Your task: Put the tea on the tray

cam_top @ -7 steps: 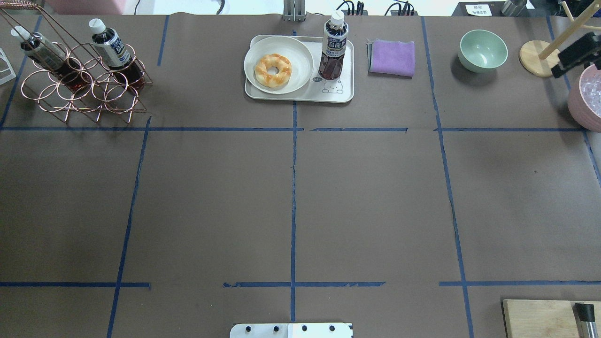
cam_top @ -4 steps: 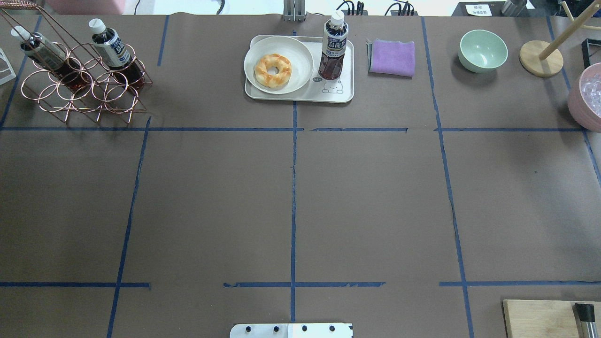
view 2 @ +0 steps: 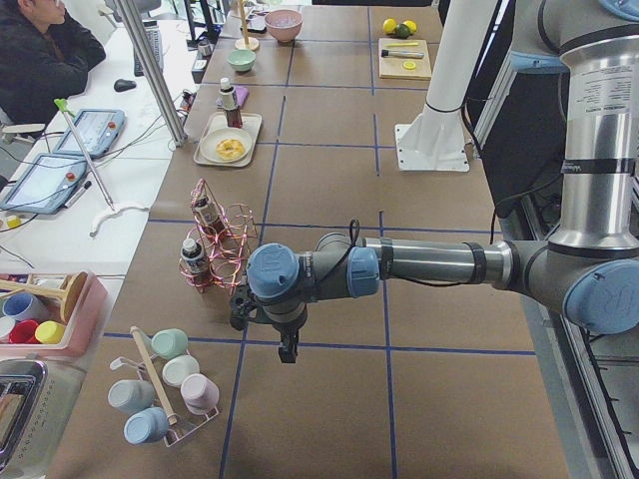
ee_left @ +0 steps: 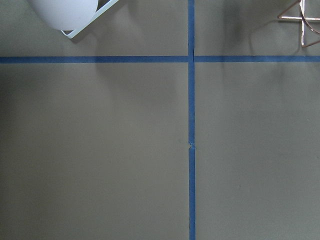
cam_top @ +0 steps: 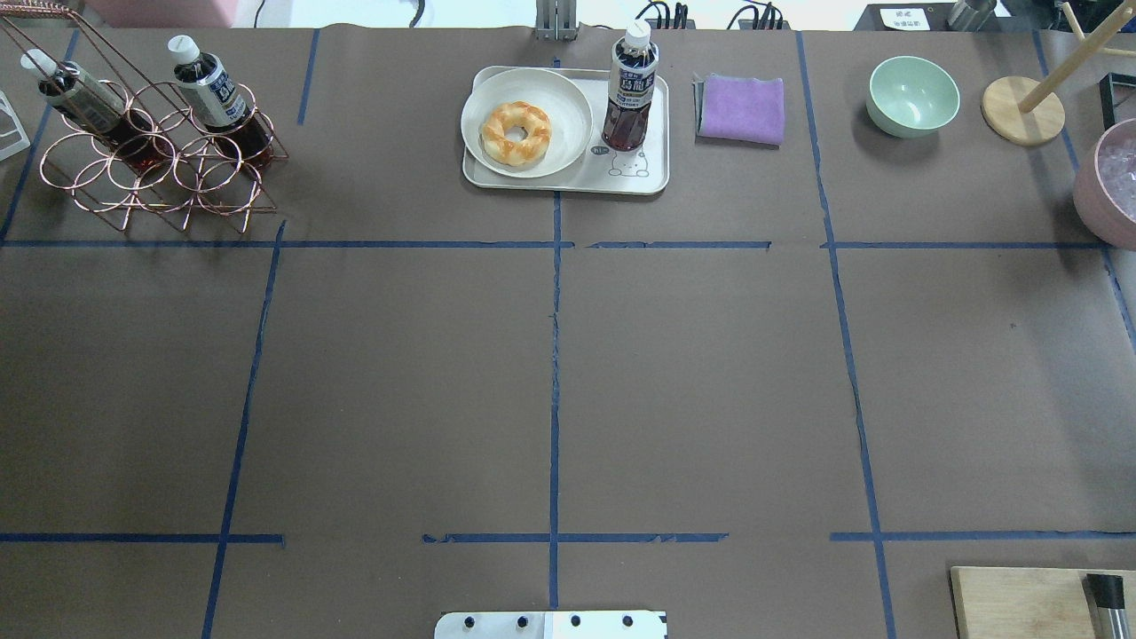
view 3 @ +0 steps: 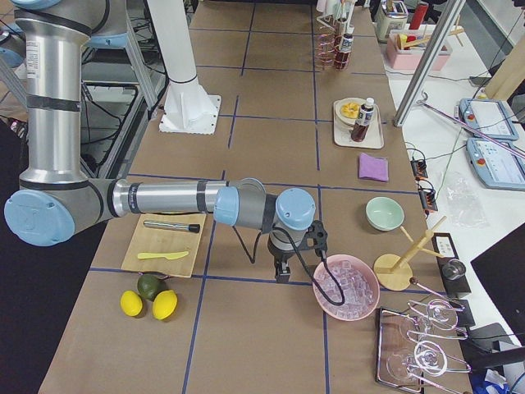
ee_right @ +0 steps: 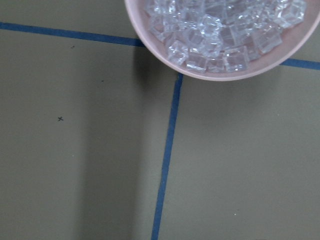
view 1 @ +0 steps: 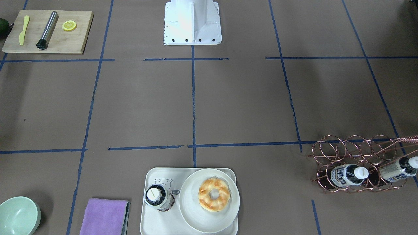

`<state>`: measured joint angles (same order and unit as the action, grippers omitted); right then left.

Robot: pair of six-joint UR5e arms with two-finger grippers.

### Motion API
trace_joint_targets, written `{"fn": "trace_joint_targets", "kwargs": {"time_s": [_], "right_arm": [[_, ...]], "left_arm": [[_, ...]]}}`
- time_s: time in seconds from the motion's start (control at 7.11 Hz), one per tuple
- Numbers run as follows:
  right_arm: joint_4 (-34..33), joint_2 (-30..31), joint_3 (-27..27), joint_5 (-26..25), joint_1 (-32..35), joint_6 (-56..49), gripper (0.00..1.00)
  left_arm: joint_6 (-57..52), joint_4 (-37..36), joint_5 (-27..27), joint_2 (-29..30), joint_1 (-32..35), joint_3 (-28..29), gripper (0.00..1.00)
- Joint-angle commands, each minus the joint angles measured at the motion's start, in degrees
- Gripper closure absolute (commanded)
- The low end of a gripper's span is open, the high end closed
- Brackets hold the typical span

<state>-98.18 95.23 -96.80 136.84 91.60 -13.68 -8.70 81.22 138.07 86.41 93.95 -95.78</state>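
One tea bottle (cam_top: 632, 89) stands upright on the cream bear tray (cam_top: 643, 180), at its right end next to the plate; it also shows in the front-facing view (view 1: 159, 197) on the tray (view 1: 153, 222). Two more tea bottles (cam_top: 213, 89) (cam_top: 71, 89) lie slanted in the copper wire rack (cam_top: 151, 177) at the far left. My left gripper (view 2: 287, 356) hangs well above the table's left end, near the rack. My right gripper (view 3: 281, 277) hangs over the right end, beside the ice bowl. Neither holds anything I can see; both are open.
A round plate (cam_top: 568, 98) with a doughnut (cam_top: 516, 133) fills the tray's left part. A purple cloth (cam_top: 742, 108), a green bowl (cam_top: 912, 96), a wooden stand (cam_top: 1022, 111) and a pink bowl of ice (cam_top: 1096, 200) line the far right. A wooden board (view 1: 65, 39) lies near the robot's right.
A dark gripper part at the overhead view's right edge, over the ice bowl, has left that view. The bottles and tray have not moved.
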Motion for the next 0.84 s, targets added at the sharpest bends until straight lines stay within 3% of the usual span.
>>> {"fn": "trace_joint_targets", "kwargs": {"time_s": [0.0,0.14,0.7], "right_arm": [[5.89,1.01,3.46,1.58,3.14,1.45,0.0],[5.89,1.01,3.55,4.72,3.93,1.9,0.0],[6.07,0.21,2.84,4.58,4.29,6.48,0.0]], "left_arm": [[0.0,0.08,0.01,0.07,0.0,-0.02,0.0],[0.0,0.08,0.01,0.07,0.0,-0.02,0.0],[-0.09,0.08,0.01,0.07,0.0,0.07,0.0]]}}
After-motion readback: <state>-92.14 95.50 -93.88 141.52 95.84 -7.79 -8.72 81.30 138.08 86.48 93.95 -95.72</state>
